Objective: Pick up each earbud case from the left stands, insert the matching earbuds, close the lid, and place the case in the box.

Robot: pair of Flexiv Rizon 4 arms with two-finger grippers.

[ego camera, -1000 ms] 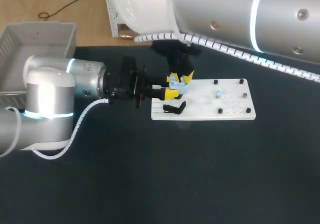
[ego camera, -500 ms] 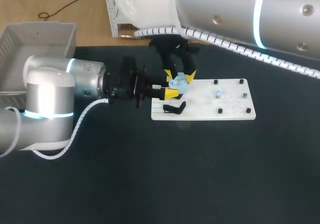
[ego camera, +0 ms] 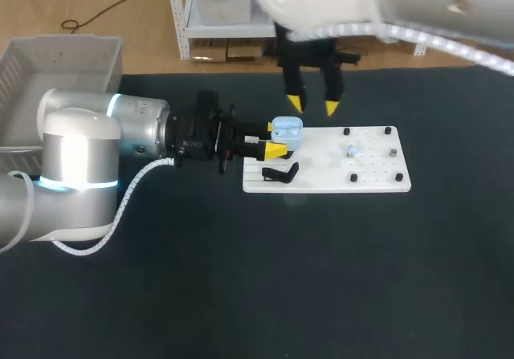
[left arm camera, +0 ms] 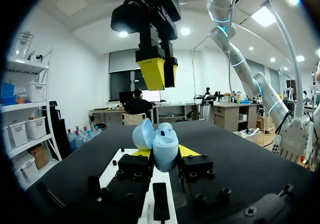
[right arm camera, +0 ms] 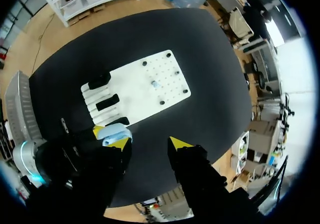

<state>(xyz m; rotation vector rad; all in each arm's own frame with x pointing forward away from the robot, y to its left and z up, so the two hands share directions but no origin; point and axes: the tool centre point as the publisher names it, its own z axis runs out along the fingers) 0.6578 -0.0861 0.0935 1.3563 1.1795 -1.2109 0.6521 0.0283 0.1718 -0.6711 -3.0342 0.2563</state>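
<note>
Nearest, the dark surface (ego camera: 241, 279) lies bare in a wide stretch, matte and even, in front of everything else. Further in, the left arm (ego camera: 88, 150) comes in from its side and lies low and level over the surface, reaching toward the middle. Its left tool (ego camera: 275, 137) is clenched on the pale blue earbud case (ego camera: 287, 132), one yellow finger on each side; in the left wrist view the earbud case (left arm camera: 162, 145) sits upright between them with its lid swung open to one side. The case is held at the far-left end of a white board (ego camera: 337, 170) that lies flat on the surface, and whether it touches the board I cannot tell. Just beside it on the board is a black stand (ego camera: 279, 173), and the right wrist view shows three such black stands (right arm camera: 107, 102) in a row at that end. Toward the board's other end lies a small pale earbud (ego camera: 352, 150) among rows of holes, with black pegs (ego camera: 387, 131) at the corners. Beyond the case, the right tool (ego camera: 313, 104) hangs well above it, fingers released and spread, gripping nothing, its tips pointing down. Farthest off, past the surface's far left corner, stands the grey box (ego camera: 56, 62) with slotted walls.
</note>
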